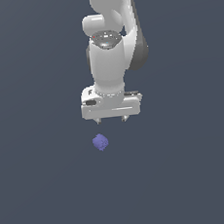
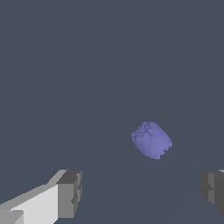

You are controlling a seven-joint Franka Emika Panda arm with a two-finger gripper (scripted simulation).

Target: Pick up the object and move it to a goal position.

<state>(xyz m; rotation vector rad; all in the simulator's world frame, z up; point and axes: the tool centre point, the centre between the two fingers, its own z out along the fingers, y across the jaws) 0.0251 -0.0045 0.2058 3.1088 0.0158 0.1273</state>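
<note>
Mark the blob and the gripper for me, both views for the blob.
blue-purple blob [image 1: 101, 142], exterior view, its middle.
blue-purple blob [image 2: 152, 140], wrist view, its middle.
gripper [image 1: 112, 119], exterior view, midway between its fingertips.

The light is even and rather dim, with no cast shadows on the flat grey background. The arm [image 1: 109, 60] carries one small bright highlight. Both renders are sharp, without blur.

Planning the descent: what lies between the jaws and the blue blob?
Nothing: in both views only bare grey surface separates the open gripper from the blob.
</note>
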